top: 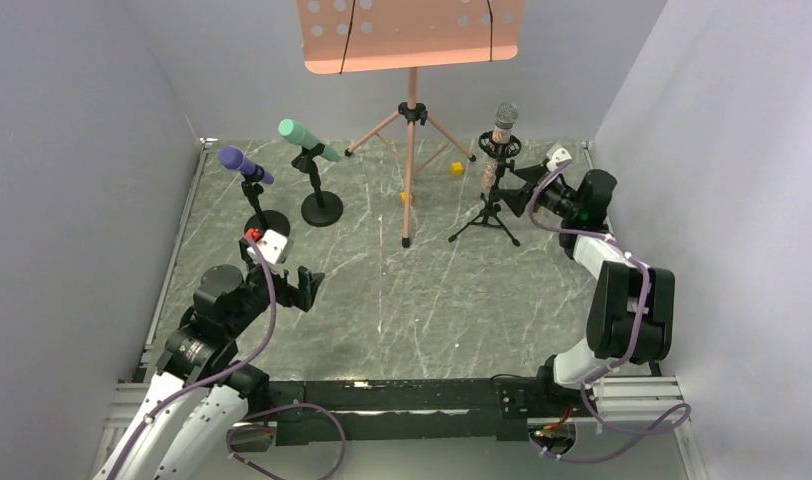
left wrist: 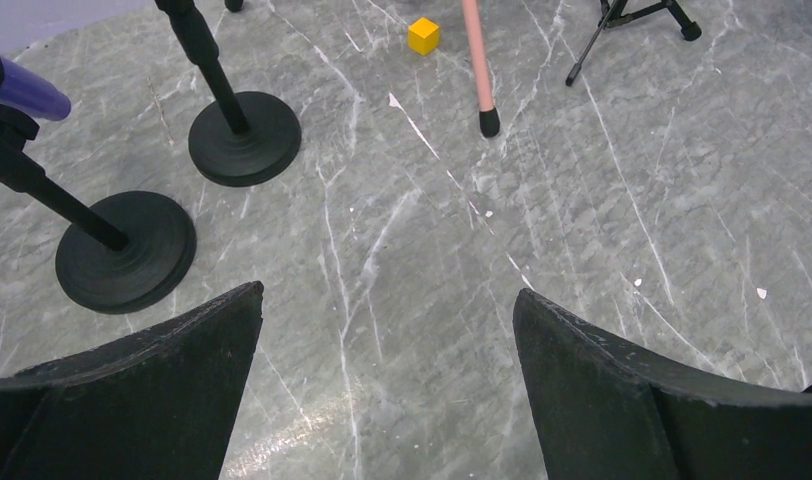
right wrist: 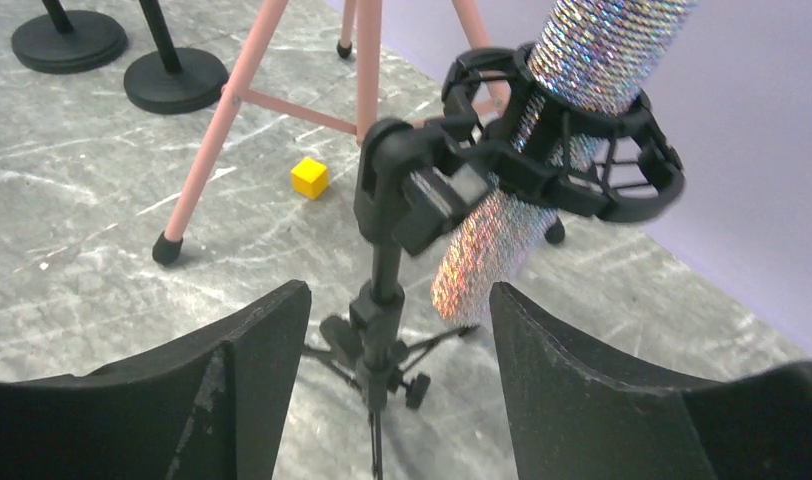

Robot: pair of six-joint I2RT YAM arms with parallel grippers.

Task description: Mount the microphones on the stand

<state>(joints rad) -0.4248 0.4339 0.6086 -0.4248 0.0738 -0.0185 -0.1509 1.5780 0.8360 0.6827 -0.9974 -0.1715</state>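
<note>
Right gripper (right wrist: 397, 400): jaws spread wide, nothing between them, close before the black tripod stand (right wrist: 385, 270). Glittery microphone (right wrist: 592, 50) sits through that stand's ring clip, tilted, mesh head up. Left gripper (left wrist: 387, 390): jaws spread, empty, over the marble table (left wrist: 582, 200). Purple microphone (top: 244, 164) is clipped on the near round-base stand (left wrist: 127, 250). Green microphone (top: 308, 140) is on the far round-base stand (left wrist: 245, 137). Pink music stand (top: 412, 40) stands mid-table, a yellow cube (right wrist: 309, 177) near its foot.
</note>
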